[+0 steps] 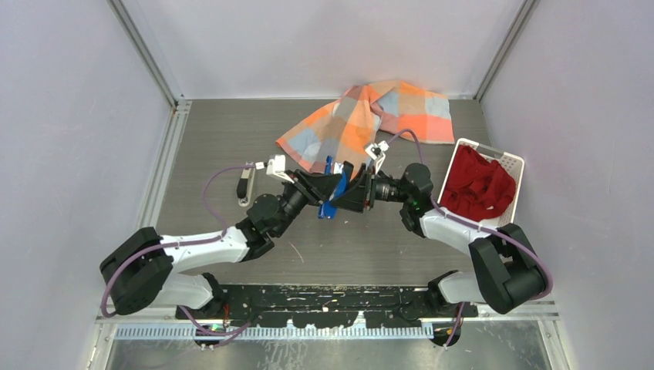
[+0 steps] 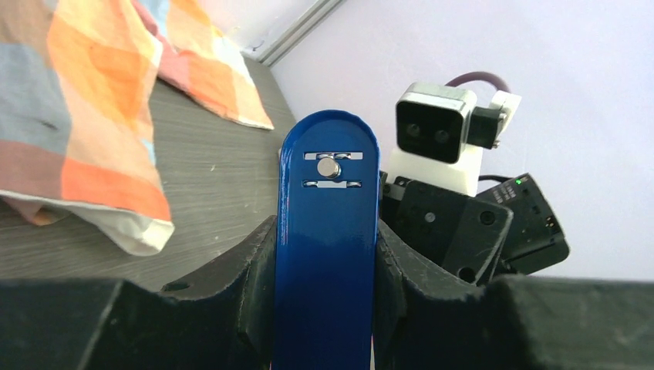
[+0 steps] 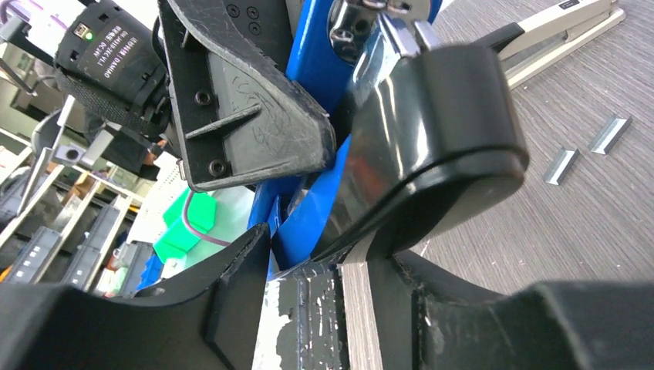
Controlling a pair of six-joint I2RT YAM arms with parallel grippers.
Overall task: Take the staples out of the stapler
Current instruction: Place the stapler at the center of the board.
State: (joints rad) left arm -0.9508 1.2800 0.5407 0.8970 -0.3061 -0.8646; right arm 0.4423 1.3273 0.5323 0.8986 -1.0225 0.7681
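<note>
Opening stapler (image 2: 328, 200), apparently, centre frame: left gripper (image 2: 327, 258) clamps it; right gripper (image 3: 320, 258) closure unclear; next needs firm counter-grip.

Pale walls (image 1: 69, 116) and aluminium rails (image 1: 145, 54) enclosing a grey tabletop (image 1: 224, 131), with robot arms (image 1: 204, 248) bolted at its near edge, mark this as a robotics lab.

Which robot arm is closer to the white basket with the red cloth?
Right. The right arm bends just beside the basket; the left arm is across the table, beyond the stapler.
</note>
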